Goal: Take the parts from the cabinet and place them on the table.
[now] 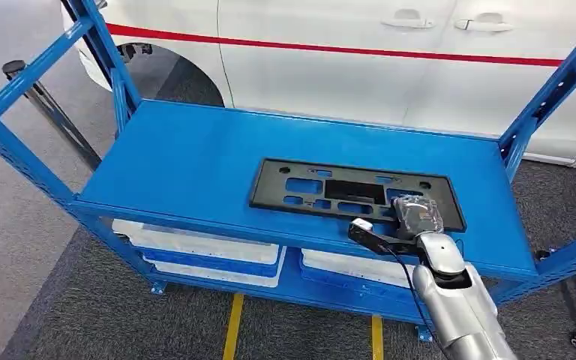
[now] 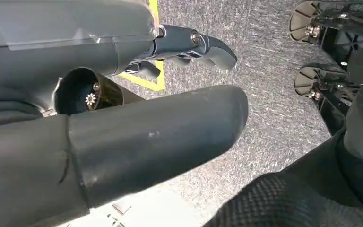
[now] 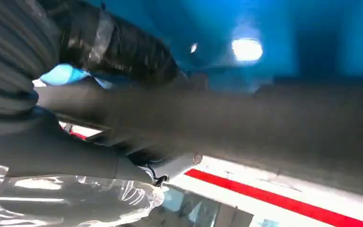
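1. The left hand (image 2: 137, 109) hangs over the grey floor, fingers extended and holding nothing; it cannot steady anything.
2. The black part (image 1: 356, 193) is held just above the blue shelf (image 1: 180, 161) of the cabinet, near the front edge.
3. The right hand (image 1: 418, 215) holds the part's right end.
4. Lifted from one end, the long part could likely tilt, drag or slip free.
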{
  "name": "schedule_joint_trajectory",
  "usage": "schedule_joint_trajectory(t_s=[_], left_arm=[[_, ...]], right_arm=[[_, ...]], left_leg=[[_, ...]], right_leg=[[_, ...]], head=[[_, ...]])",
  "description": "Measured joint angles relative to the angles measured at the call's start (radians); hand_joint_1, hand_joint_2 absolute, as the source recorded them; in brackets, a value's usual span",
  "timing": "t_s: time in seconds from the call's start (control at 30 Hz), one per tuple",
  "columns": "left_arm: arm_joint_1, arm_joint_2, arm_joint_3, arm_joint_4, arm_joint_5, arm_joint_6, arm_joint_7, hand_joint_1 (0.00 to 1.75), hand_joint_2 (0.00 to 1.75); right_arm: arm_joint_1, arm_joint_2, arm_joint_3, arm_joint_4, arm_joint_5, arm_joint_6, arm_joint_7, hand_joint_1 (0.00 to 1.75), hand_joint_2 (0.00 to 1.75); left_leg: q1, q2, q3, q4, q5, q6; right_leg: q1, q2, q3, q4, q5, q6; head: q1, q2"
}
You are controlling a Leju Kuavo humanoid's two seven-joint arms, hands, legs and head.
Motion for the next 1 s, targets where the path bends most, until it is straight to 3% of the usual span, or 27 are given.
schedule_joint_trajectory(t_s=[0.2,0.23,0.83,1.0], left_arm=[[0.0,-0.001,0.013,0.0,-0.003,0.002,-0.003,0.0,0.0],[0.0,-0.001,0.014,0.0,-0.004,0.003,-0.003,0.0,1.75],[0.0,-0.002,0.029,0.0,-0.012,0.006,-0.008,0.0,1.75],[0.002,-0.004,0.039,0.0,-0.012,0.011,-0.011,0.0,1.75]], right_arm=[[0.025,0.012,-0.028,-0.027,0.002,0.021,-0.024,1.75,1.75],[0.028,0.015,-0.03,-0.035,-0.001,0.027,-0.029,1.75,1.75],[0.065,0.028,-0.03,-0.117,-0.018,0.058,-0.062,1.75,1.75],[0.084,0.028,-0.026,-0.205,-0.11,0.045,-0.116,1.75,1.75]], left_leg=[[0.0,0.0,0.001,0.0,0.0,0.0],[0.0,0.0,0.001,0.0,0.0,0.0],[0.0,0.0,0.001,0.0,0.0,0.0],[0.0,0.0,-0.001,0.0,0.0,0.0]], right_leg=[[0.0,0.0,0.001,0.0,0.0,0.0],[0.0,0.0,0.001,0.0,0.0,0.0],[0.0,0.0,0.001,0.0,0.0,0.0],[0.0,0.0,0.0,0.0,0.0,0.0]], head=[[0.0,0.0],[0.0,0.0],[0.0,0.0],[0.0,0.0]])
